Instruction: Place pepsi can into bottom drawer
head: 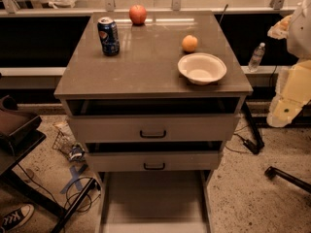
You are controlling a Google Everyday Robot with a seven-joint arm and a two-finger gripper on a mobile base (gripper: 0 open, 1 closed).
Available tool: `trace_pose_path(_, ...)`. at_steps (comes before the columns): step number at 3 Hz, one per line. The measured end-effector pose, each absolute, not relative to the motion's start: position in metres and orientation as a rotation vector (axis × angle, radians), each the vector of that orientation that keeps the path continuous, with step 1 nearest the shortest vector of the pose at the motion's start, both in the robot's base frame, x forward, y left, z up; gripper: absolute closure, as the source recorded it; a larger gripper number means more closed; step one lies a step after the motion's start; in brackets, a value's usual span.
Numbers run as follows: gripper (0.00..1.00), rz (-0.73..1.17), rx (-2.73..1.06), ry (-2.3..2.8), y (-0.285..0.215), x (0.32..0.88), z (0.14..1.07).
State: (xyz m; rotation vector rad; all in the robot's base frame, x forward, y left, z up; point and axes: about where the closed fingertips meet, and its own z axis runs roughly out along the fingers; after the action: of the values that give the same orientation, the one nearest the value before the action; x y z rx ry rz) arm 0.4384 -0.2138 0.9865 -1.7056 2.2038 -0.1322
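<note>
Speckled stone floor, dim warm light, and in the middle a square grey cabinet [146,57] with a smooth flat top. On that top, back left, stands the small dark blue pepsi can [108,36] with its silver lid, upright. Just behind it, at the rear edge, sits a round red apple [138,14]. Over on the right is a small orange fruit [189,43], and just in front of it a shallow white bowl [201,68] near the front corner.

Down the front are two grey drawers with black handles, upper [153,128] and middle [154,161], a dark gap above each. Below them the bottom drawer [154,198] is pulled right out - a wide, pale grey tray with low side walls.

The cream-coloured robot arm [291,89] hangs at the right edge, well apart from the can. Its gripper [282,27] sits up high beside the cabinet's front right corner - spread or pressed together, I cannot tell. A clear plastic water bottle [256,56] stands on the ledge behind.
</note>
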Motion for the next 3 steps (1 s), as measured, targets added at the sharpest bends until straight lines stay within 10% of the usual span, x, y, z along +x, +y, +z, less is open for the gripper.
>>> trace_pose_path(3, 0.0, 0.195, -1.529, 2.009, -0.163, 0.508, 0.987)
